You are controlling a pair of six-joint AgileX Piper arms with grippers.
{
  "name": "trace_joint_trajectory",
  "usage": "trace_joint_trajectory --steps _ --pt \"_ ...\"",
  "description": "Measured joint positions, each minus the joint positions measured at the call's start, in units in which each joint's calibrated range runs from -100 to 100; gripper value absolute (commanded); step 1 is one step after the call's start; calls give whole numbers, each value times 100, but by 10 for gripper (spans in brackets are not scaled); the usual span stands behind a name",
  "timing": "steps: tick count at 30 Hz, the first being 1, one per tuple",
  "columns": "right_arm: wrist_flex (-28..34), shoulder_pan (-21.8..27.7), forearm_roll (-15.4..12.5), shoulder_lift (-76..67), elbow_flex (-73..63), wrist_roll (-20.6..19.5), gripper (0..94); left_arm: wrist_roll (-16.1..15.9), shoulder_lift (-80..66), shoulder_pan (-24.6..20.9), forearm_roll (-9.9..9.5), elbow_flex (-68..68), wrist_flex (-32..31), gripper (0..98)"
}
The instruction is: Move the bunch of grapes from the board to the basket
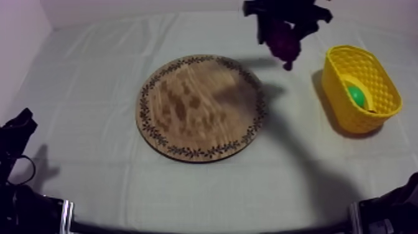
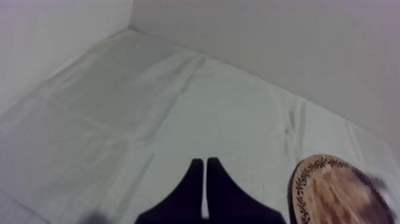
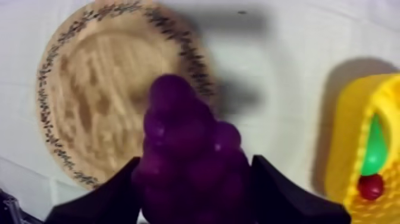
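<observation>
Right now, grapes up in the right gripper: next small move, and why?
Probably shift the right gripper toward the yellow basket before opening: it is shut on the bunch of grapes, which hangs beside the wooden board, short of the basket.

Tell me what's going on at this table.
The right gripper is shut on the bunch of grapes, holding it in the air between the wooden board and the yellow basket. The board is bare. The basket holds a green fruit and a small red fruit. The left gripper sits shut, low over the cloth beside the board.
</observation>
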Motion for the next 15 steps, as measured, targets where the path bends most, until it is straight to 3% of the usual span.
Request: trace_joint_trajectory --steps 15 --pt "-524 1602 518 -1063 1870 727 412 0 0 0 0 0 0 0"
